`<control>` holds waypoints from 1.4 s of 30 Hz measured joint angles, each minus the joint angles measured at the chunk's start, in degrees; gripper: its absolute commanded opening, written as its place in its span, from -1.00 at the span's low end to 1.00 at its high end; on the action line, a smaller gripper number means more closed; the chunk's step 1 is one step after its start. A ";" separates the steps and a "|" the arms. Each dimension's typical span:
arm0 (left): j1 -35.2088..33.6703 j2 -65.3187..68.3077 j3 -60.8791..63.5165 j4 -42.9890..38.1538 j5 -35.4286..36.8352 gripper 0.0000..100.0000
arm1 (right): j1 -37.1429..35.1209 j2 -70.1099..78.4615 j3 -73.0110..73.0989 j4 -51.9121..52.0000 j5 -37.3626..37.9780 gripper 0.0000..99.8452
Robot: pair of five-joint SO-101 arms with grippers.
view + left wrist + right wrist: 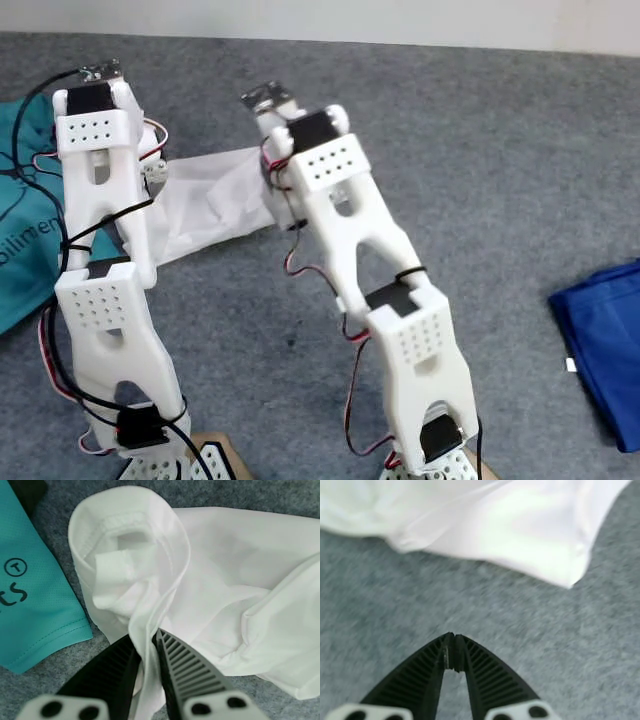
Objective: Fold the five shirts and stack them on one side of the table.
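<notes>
Grey felt-like covering (500, 150) spreads over the table, and on it we see a white shirt (210, 205) lying crumpled, partly hidden in the high view by the left arm (100, 300) and the right arm (350, 210), which both lean over it. We find the left gripper (147, 642) clamped on a fold of the white shirt just beside a hemmed opening with a small white tab inside, fabric pinched between the ribbed black fingers (185, 665). The right gripper (454, 645) hangs over bare covering just beside the white shirt's edge, its jaws closed tip to tip on nothing. A teal shirt (20, 250) lies just beside the white shirt on the left arm's side and carries printed lettering. A blue shirt (605, 345) lies well apart from the white shirt, beyond the right arm, with open grey covering between them.
</notes>
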 measured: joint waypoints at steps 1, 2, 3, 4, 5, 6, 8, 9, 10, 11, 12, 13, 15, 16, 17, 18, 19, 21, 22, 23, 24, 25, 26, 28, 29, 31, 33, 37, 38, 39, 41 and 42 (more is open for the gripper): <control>0.00 0.00 0.00 0.00 0.00 -0.99 | -0.62 -2.02 2.37 0.00 0.00 -0.98; 0.00 0.00 0.00 0.00 0.00 -0.99 | -0.97 -4.22 5.01 0.00 0.00 -0.98; 0.00 0.00 0.00 0.00 0.00 -0.99 | -1.14 -6.59 7.91 -0.79 0.00 -0.98; 0.00 0.00 0.00 0.00 0.00 -0.99 | -1.14 -9.05 11.34 -2.37 0.00 -0.98; 0.00 0.00 0.00 0.00 0.00 -0.99 | -1.14 -11.78 15.21 -4.57 0.00 -0.98; 0.00 0.00 0.00 0.00 0.00 -0.99 | -1.14 -14.33 19.60 -7.30 0.00 -0.98; 0.00 0.00 0.00 0.00 0.00 -0.99 | -1.14 -19.16 29.10 -14.77 0.00 -0.98; 0.00 0.00 0.00 0.00 0.00 -0.99 | -1.14 -21.27 33.76 -19.16 0.00 -0.98; 0.00 0.00 0.00 0.00 0.00 -0.99 | -1.14 -22.86 38.24 -24.18 0.18 -0.98; 0.00 0.00 0.00 0.00 0.00 -0.99 | -1.14 -23.82 42.37 -28.22 0.70 -0.98; 0.00 0.00 0.00 0.00 0.00 -0.99 | -1.14 -24.18 45.80 -32.88 1.14 -0.98; 0.00 0.00 0.00 0.00 0.00 -0.99 | -1.14 -24.26 48.26 -36.84 1.23 -0.98; 0.00 0.00 0.00 0.00 0.00 -0.99 | -1.14 -24.18 50.29 -44.04 1.23 -0.98; 0.00 0.00 0.00 0.00 0.00 -0.99 | -1.14 -24.00 50.29 -46.95 1.23 -0.98; 0.00 0.00 0.00 0.00 0.00 -0.99 | -1.14 -23.38 50.29 -49.23 1.23 -0.98; 0.00 0.00 0.00 0.00 0.00 -0.99 | -1.23 -22.51 50.29 -51.25 1.23 -0.98; 0.00 0.00 0.00 0.00 0.00 -0.99 | -1.32 -21.36 50.46 -53.19 1.23 -0.98; 0.00 0.00 0.00 0.00 0.00 -0.99 | -1.23 -19.43 50.46 -57.14 1.23 -0.98; 0.00 0.00 0.00 0.00 0.00 -0.99 | -1.23 -18.90 50.46 -58.64 1.41 -0.98; 0.00 0.00 0.00 0.00 0.00 -0.99 | -1.23 -18.55 50.46 -59.60 1.41 -0.98; 0.00 0.00 0.00 0.00 0.00 -0.99 | -1.32 -18.37 50.46 -60.04 1.58 -0.98; 0.00 0.00 0.00 0.00 0.00 -0.99 | -1.41 -18.20 50.46 -60.48 1.58 -0.98; 0.00 0.00 0.00 0.00 0.00 -0.99 | -1.41 -18.11 50.46 -61.01 1.58 -0.98; 0.00 0.00 0.00 0.00 0.00 -0.99 | -1.76 -18.11 50.46 -62.33 1.58 -0.98; 0.00 0.00 0.00 0.00 0.00 -0.99 | -1.76 -18.11 50.46 -62.95 1.58 -0.98; 0.00 0.00 0.00 0.00 0.00 -0.99 | -1.93 -18.11 50.46 -63.82 1.58 -0.98; 0.00 0.00 0.00 0.00 0.00 -0.99 | -2.46 -18.11 50.46 -64.62 1.58 -0.98; 0.00 0.00 0.00 0.00 0.00 -0.99 | -2.99 -18.11 50.46 -66.20 1.58 -0.98; 0.00 0.00 0.00 0.00 0.00 -0.99 | -2.99 -18.11 50.46 -66.46 1.58 -0.98; 0.00 0.00 0.00 0.00 0.00 -0.99 | -3.08 -18.11 50.46 -66.46 1.58 -0.98; 0.00 0.00 0.00 0.00 0.00 -0.99 | -3.16 -18.11 50.55 -66.46 1.76 -0.98; 0.00 0.00 0.00 0.00 0.00 -0.99 | -3.16 -18.11 50.55 -66.02 1.76 -0.98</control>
